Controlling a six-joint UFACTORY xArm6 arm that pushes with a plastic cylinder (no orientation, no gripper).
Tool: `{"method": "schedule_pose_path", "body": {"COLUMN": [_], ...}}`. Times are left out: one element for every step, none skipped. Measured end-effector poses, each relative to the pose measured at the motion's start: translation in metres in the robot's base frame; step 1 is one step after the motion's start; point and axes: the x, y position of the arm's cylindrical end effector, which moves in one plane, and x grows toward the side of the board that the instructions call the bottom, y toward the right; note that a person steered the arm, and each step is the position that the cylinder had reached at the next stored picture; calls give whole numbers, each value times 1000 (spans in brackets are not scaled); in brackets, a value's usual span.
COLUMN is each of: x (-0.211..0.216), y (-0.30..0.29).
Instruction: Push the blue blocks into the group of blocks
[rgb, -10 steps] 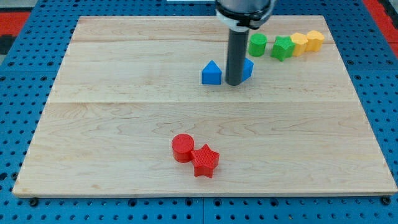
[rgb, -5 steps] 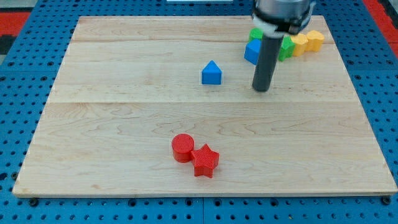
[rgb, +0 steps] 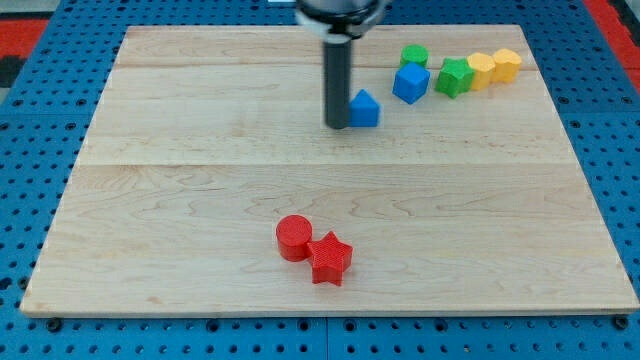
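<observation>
Camera view: no jaws are fitted. My tip (rgb: 339, 125) is pressed against the left side of a blue house-shaped block (rgb: 365, 109). A blue cube (rgb: 410, 82) is seen touching the green cylinder (rgb: 414, 56) in the top-right group.

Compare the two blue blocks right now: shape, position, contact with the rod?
Shape: the blue house-shaped block has a peaked top; the blue cube looks flat-topped.
Position: the blue cube sits by the green cylinder and near the green star; the house-shaped one stands apart, toward the view's left.
Contact: my tip is against the house-shaped block's left side; the cube is clear of it.
Shared: same blue, both on the board.
</observation>
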Motion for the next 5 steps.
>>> {"method": "schedule_pose_path", "body": {"x": [-29, -36, -36, -30, -43], "y": [43, 61, 59, 18, 3]}}
